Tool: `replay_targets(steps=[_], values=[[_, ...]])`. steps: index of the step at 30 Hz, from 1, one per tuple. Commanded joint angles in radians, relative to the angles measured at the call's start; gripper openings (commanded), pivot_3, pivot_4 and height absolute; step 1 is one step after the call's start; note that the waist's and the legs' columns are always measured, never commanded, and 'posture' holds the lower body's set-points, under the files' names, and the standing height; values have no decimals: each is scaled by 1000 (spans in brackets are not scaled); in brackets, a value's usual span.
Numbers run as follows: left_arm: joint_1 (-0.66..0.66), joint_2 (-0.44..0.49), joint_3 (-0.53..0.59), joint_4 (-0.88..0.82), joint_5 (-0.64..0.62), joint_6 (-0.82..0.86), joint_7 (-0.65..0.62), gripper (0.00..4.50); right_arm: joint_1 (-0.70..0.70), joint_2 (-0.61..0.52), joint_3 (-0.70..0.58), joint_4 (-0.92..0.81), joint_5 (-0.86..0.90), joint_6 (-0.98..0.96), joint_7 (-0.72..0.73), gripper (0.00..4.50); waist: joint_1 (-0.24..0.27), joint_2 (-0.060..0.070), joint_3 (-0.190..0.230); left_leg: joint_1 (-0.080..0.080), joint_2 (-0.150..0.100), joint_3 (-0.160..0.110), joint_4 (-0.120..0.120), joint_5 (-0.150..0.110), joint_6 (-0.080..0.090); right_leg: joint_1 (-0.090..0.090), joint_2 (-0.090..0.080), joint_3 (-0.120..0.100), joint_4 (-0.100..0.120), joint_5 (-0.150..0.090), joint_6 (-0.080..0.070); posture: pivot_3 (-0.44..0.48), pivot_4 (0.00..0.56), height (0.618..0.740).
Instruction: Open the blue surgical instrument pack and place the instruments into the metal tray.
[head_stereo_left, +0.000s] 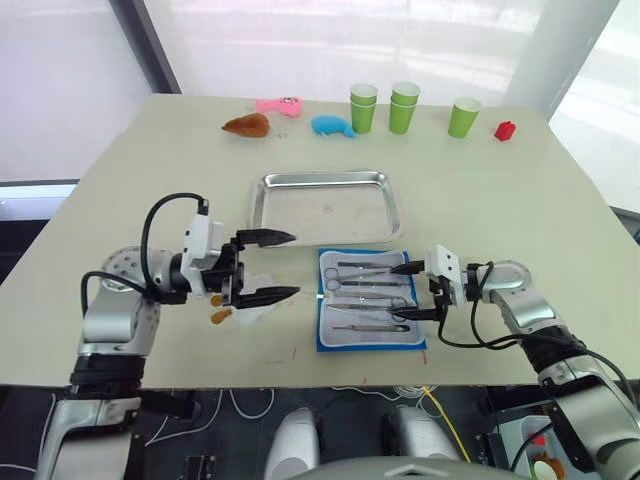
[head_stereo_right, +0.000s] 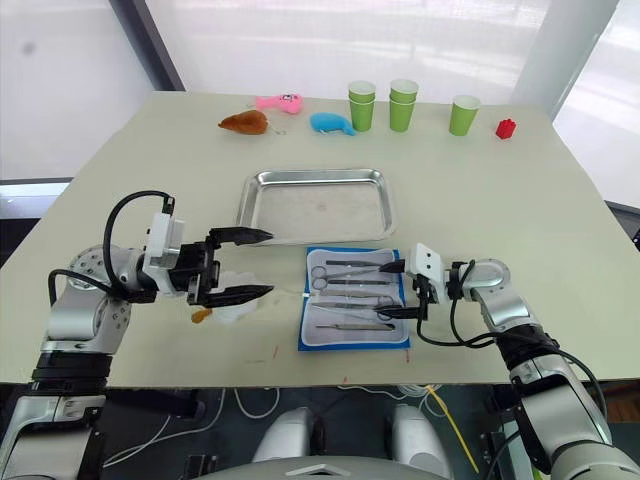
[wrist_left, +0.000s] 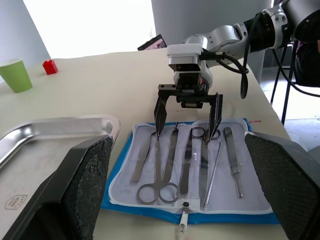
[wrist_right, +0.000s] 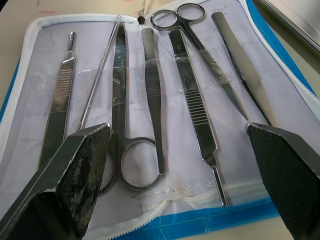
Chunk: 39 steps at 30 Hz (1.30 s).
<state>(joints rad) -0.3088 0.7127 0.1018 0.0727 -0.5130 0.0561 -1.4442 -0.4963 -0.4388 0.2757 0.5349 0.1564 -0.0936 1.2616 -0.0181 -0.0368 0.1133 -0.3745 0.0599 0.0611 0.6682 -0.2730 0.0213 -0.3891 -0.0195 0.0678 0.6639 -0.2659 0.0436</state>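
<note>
Robot test lab: bare table (head_stereo_left: 120, 200), scattered toys (head_stereo_left: 247, 125), cups (head_stereo_left: 404, 108).

instruments (head_stereo_left: 368, 293) on pack (head_stereo_left: 325, 344), before tray (head_stereo_left: 262, 190)

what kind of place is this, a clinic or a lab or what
Probably a robot test lab, not a clinic. The open pack of instruments and the steel tray share a plain table with plush toys and green cups.

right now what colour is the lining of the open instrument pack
Pale grey-white lining, edged by the pack's blue border; clearest in the right wrist view.
</note>
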Motion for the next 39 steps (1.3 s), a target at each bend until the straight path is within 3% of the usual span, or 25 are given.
replay_targets(steps=[1,4,12,28,31,32,35,39], values=[[-29,-9,-4,3,1,-19,-1,4460,100,-29,103,93,-145,106,-43,4500,1,0,0,3,0,0,-1,0,0,3,0,0,-1,0,0,0,150,740],[-40,-16,-11,20,9,-26,0,4460,109,-29,104,73,-140,135,-45,4500,1,0,0,13,1,0,-4,0,0,11,-2,0,-3,-2,-3,0,150,740],[-119,-15,-74,76,65,71,58,4460,102,-18,110,63,-141,154,-57,4500,1,0,0,14,1,-2,-6,0,0,11,-2,0,-3,-2,-3,0,150,740],[-391,-161,-215,513,317,-150,101,4460,113,1,98,55,-137,157,-100,4500,-5,-3,-2,14,1,-2,-7,0,0,10,-2,1,-3,-2,-3,0,150,740],[-431,-190,-240,580,346,-183,89,3813,115,2,97,53,-137,157,-103,4500,-12,-3,-2,13,1,-2,-8,0,0,10,-2,1,-3,-2,-3,0,150,740],[-444,-197,-252,605,364,-208,92,3229,115,2,96,52,-137,157,-105,4500,-13,-3,-2,13,1,-2,-8,0,0,10,-2,1,-3,-2,-4,0,150,740],[-476,-218,-279,677,410,-274,83,2440,118,2,96,50,-136,156,-106,4500,-17,-3,-2,13,1,-3,-8,0,0,10,-2,0,-3,-2,-4,0,150,740],[-525,-246,-314,781,462,-337,62,2440,124,1,96,43,-136,156,-108,4500,-18,-4,-2,13,2,-4,-9,0,0,10,-3,0,-3,-3,-4,0,150,740]])
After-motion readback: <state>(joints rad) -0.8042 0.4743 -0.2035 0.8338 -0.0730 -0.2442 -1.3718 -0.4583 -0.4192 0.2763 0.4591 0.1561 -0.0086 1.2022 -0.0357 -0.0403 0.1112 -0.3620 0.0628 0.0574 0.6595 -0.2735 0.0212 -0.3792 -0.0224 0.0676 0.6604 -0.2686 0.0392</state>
